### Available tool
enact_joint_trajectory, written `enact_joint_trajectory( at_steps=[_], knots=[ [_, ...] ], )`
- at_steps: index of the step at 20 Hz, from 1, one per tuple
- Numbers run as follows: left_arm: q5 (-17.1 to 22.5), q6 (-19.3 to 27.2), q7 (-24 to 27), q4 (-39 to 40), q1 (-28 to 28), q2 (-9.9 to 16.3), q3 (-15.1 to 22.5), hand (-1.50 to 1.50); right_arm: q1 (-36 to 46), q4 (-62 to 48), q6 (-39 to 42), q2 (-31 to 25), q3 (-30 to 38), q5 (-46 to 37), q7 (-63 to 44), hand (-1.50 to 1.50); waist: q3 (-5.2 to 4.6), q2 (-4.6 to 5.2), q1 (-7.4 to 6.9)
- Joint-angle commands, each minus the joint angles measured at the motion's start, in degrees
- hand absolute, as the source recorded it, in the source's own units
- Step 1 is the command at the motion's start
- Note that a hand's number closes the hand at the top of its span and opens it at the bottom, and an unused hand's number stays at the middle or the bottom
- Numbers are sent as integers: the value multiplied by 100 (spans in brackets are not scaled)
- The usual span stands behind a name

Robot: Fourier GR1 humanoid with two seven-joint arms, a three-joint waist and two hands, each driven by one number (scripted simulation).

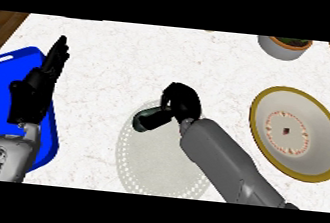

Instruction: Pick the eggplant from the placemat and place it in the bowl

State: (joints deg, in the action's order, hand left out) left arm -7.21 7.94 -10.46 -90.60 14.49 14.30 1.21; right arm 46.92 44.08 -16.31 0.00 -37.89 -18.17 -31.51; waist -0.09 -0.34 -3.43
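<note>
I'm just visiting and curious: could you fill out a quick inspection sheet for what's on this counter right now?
Surface: pale speckled counter, with brown wood showing at both far corners.
Job's things: dark eggplant over the far edge of the round pale placemat; wide bowl with a gold rim and patterned inside, to the right, nothing in it.
Clutter: blue tray at the left edge with something red in it; small grey pot at the far right, contents unclear.
Hands: right hand curled round the eggplant's end; left hand open, fingers up, resting over the tray.
Cables: nothing seen.
Surroundings: nothing seen beyond the counter.
</note>
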Motion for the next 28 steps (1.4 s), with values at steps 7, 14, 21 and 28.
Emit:
enact_joint_trajectory(
  at_steps=[7, 14, 21, 28],
  knots=[
    [-162, 138, -43, 288, 196, -142, 72, 0, 1354, 623, -3054, -1, -607, -983, -2973, 150, -7, -27, 116],
    [-15, 87, -15, 232, 33, 44, -233, 0, 1709, 167, -3135, -2, -796, -2287, -4722, 150, -5, -76, 373],
    [-116, 218, 72, -146, -487, -13, -200, 0, 1213, 212, -3499, -247, -160, -3167, -4668, 150, 10, -86, 519],
    [-17, 166, 42, 68, -243, 57, -390, 0, 188, 908, -3800, -1080, 472, -3831, -4304, 150, 9, -55, 689]
  ],
)
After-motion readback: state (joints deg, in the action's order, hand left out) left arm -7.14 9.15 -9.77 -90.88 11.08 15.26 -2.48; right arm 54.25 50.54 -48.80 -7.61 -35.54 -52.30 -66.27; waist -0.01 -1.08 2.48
